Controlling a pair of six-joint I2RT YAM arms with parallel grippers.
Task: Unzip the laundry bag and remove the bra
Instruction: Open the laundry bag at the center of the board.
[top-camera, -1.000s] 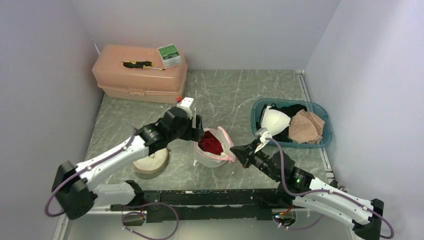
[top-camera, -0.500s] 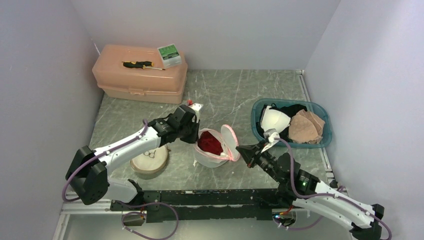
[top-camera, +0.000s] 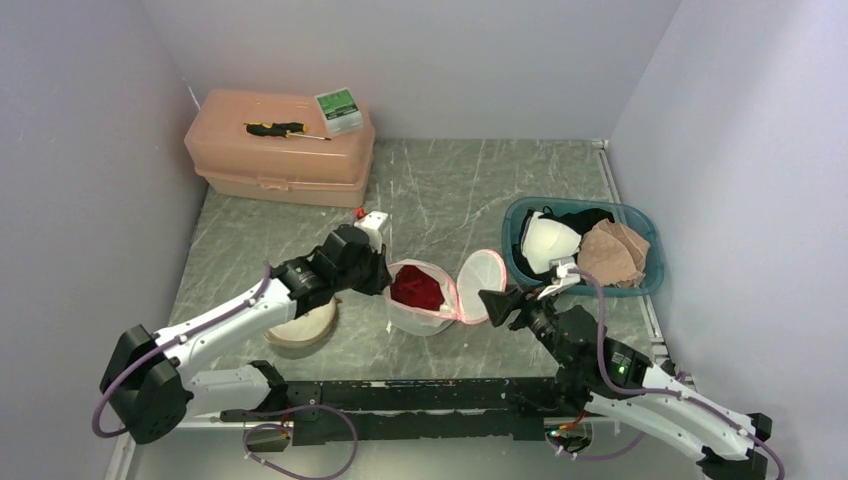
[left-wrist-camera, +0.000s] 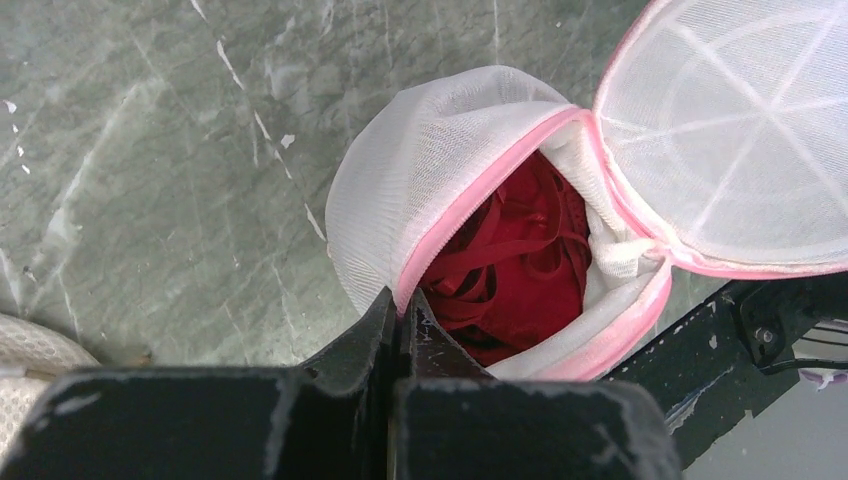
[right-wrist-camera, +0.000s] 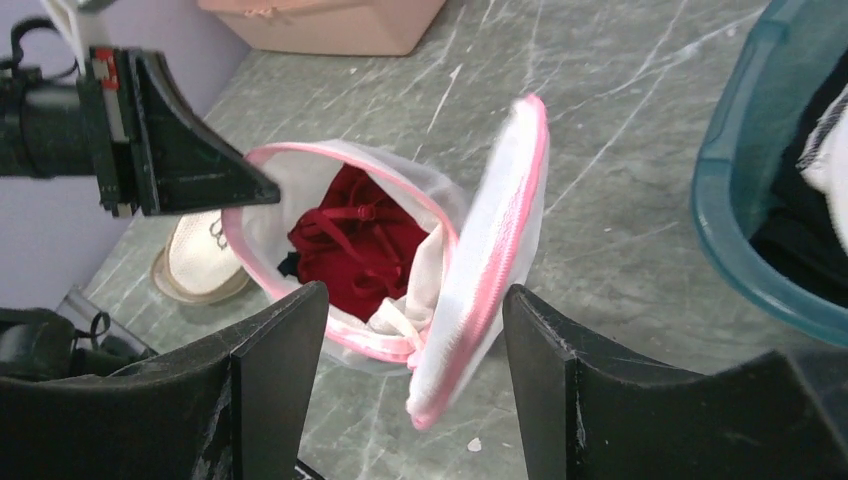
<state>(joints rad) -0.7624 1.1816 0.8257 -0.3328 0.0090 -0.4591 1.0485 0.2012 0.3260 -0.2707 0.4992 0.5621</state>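
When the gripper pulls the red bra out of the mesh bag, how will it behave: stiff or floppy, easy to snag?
Probably floppy: the red bra lies crumpled with loose straps. Those straps might snag on the mesh bag, whose pink rim the left gripper pinches. Being thin fabric, it looks light.

A peach-coloured plastic case (top-camera: 280, 160) is set at the back left of the grey-green marbled table (top-camera: 470, 190), close to the wall. On its lid a screwdriver (top-camera: 285, 130) with a black and yellow handle is laid flat, and a small green-and-white box (top-camera: 339, 111) is placed at the lid's right corner. A teal basket (top-camera: 512, 232) is seen on the right, filled with a white padded garment (top-camera: 548, 240), a beige garment (top-camera: 612, 252) and black fabric (top-camera: 585, 217). A round cream-coloured disc (top-camera: 300, 328) is found near the front left.
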